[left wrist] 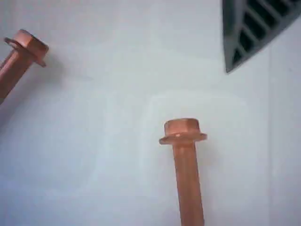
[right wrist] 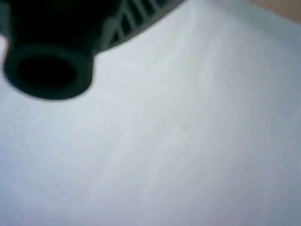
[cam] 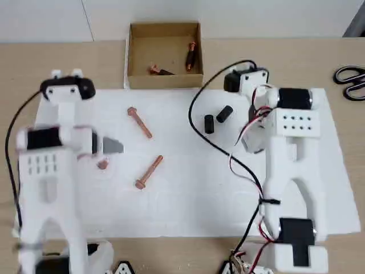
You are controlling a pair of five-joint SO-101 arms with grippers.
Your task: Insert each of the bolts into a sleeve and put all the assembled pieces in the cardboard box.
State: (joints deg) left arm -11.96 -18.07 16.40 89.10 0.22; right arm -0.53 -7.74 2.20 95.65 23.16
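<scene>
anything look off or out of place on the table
Nothing looks spilled or damaged. Only the scissors, lying on the bare table at the high view's right edge, seem unrelated to the bolt job.

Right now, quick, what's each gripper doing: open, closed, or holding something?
Left gripper: cannot be told; a bolt is right by it.
Right gripper: looks closed on a black sleeve.

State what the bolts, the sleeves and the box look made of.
Bolts: metal, seemingly copper-coloured plating, going by the smooth orange sheen.
Sleeves: matte black, perhaps plastic or rubber; the look leaves it open.
Cardboard box: plain cardboard, dull brown with thin walls.
</scene>
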